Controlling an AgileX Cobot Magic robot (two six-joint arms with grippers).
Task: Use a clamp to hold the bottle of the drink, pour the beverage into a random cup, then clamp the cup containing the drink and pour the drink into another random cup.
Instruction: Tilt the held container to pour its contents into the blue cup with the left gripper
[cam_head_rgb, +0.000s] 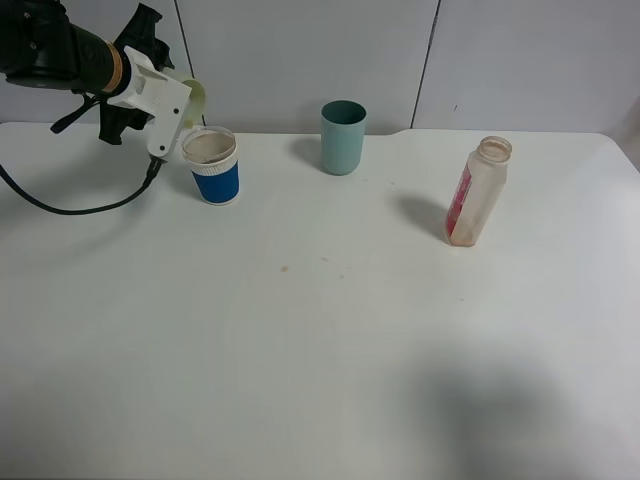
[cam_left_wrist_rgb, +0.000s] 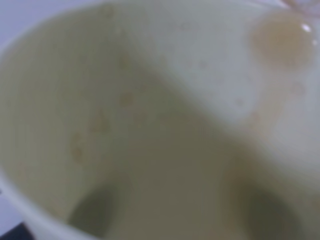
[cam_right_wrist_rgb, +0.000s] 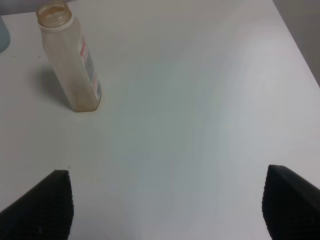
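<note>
While clamped in the left gripper (cam_head_rgb: 178, 112), the pale tumbler (cam_head_rgb: 194, 100) is tipped, mouth directly above the blue-and-white cup (cam_head_rgb: 213, 165).

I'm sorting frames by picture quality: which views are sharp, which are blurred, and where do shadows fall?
Left wrist: blurred, filled by the pale cup. Right wrist: sharp bottle, soft fingertips. Exterior high: sharp; the bottle's shadow falls on its left, a broad one on the table.

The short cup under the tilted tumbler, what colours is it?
The short cup has a blue body and a white rim band, clearest in the exterior high view.
</note>
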